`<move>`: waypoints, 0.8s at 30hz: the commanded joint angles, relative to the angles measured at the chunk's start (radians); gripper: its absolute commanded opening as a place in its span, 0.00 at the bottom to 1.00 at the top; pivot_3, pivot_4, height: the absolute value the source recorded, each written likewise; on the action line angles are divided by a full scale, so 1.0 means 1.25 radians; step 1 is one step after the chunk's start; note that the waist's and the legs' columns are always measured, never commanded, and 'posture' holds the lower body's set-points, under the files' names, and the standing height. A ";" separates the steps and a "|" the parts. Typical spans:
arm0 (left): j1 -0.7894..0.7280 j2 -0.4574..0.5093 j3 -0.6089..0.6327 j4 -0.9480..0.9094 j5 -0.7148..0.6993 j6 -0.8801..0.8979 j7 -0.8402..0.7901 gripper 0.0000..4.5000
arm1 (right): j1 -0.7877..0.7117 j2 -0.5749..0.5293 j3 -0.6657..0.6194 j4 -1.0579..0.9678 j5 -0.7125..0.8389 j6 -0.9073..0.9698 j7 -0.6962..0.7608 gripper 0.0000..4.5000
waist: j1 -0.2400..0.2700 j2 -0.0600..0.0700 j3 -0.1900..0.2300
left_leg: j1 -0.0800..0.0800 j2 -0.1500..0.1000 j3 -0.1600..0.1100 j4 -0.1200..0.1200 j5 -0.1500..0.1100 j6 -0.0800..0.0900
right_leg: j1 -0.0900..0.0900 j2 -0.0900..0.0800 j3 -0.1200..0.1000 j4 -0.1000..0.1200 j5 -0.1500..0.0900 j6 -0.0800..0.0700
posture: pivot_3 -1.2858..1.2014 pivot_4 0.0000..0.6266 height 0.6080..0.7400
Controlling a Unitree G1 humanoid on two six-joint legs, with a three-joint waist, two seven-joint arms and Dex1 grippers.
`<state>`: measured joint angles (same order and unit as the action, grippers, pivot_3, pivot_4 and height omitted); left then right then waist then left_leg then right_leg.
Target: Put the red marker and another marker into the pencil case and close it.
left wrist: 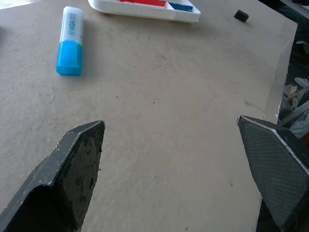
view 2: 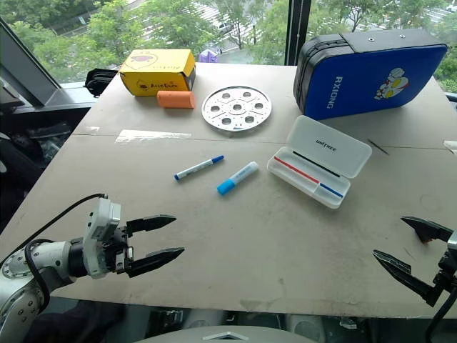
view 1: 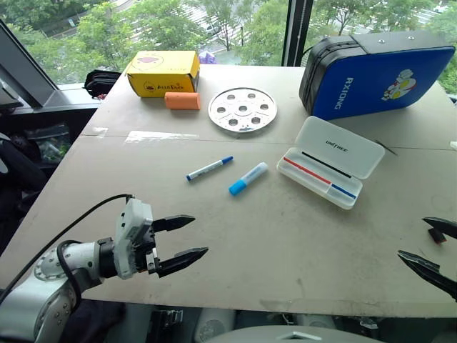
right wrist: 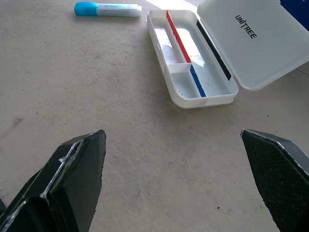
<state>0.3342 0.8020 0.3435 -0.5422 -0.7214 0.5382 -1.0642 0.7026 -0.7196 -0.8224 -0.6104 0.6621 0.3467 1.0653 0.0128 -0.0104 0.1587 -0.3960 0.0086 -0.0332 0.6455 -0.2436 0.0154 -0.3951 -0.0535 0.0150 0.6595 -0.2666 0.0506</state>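
Note:
The pencil case lies open right of the table's middle, its lid folded back flat. A thin red strip and a blue strip run along the inside of its tray. I cannot tell whether the red one is the red marker. A white marker with a blue cap and a light-blue highlighter lie on the table left of the case. My left gripper hovers open near the front left edge. My right gripper stands open at the front right. Both are empty and well short of the case.
A big blue zip case stands at the back right. A round metal disc with holes, a yellow box and an orange block sit at the back. A small dark piece lies towards the table's right edge.

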 commanded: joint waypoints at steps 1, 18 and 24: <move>-0.022 0.013 0.000 -0.036 -0.025 0.011 0.008 0.99 | -0.006 0.000 0.001 -0.014 0.007 -0.002 -0.001 1.00 | 0.000 0.000 0.000 | 0.000 0.000 0.000 0.000 0.000 0.000 | 0.000 0.000 0.000 0.000 0.000 0.000 | 0.52 0.24 1.00; -0.091 0.043 -0.074 -0.065 -0.012 -0.030 -0.074 0.99 | -0.219 -0.156 0.287 -0.102 -0.090 0.275 -0.242 1.00 | -0.001 0.000 0.000 | 0.000 0.000 0.001 0.002 0.000 0.000 | 0.000 0.000 0.001 0.001 -0.001 -0.001 | 0.52 0.24 1.00; -0.111 0.053 -0.073 -0.082 -0.030 -0.020 -0.067 1.00 | -0.473 -0.144 0.447 -0.058 -0.031 0.431 -0.322 0.64 | 0.001 -0.002 0.000 | -0.001 -0.001 0.000 0.002 0.000 0.001 | -0.001 0.000 0.000 0.001 0.000 0.000 | 0.52 0.24 1.00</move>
<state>0.2018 0.8562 0.2318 -0.6145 -0.7387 0.5161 -1.1483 0.1500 -0.9063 -0.2945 -0.6770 0.6092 0.8551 0.6865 0.0138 -0.0126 0.1593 -0.3976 0.0079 -0.0336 0.6485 -0.2441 0.0162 -0.3957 -0.0529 0.0149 0.6606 -0.2662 0.0507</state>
